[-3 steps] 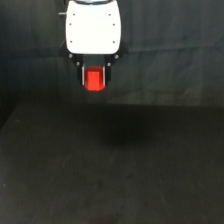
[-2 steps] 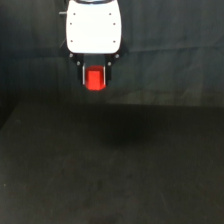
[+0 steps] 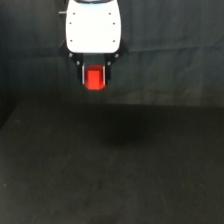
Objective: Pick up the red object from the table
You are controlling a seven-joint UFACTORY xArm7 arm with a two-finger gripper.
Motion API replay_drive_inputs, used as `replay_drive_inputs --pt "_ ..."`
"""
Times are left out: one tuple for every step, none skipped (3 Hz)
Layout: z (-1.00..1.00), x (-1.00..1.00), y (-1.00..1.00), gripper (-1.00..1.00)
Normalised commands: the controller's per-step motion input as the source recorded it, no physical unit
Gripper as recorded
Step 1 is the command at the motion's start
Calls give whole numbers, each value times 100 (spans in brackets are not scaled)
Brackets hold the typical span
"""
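A: Holding anything up there?

B: Yes. Gripper [image 3: 94,80] closed on the red object [image 3: 94,80], 1 dark finger [image 3: 83,75] on each side, pressed against the block's flanks. Nothing else in the jaws.

A: And where, relative to the table [image 3: 112,170]?

B: Well clear of it. Hanging in front of the dark cloth backdrop [image 3: 175,50], high in the exterior view, slightly toward that view's left. Faint shadow [image 3: 122,132] on the black surface below, apart from the block.

A: So, how far along?

B: By the look of it, nearly finished: grasped and lifted, no contact with the surface. Left to do, at most, keeping the grip firm. Only 1 view, so grip depth hard to judge.
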Motion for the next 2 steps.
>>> replay_drive_inputs --pt "1 -1 4 -92" --pt "1 -9 0 -94"
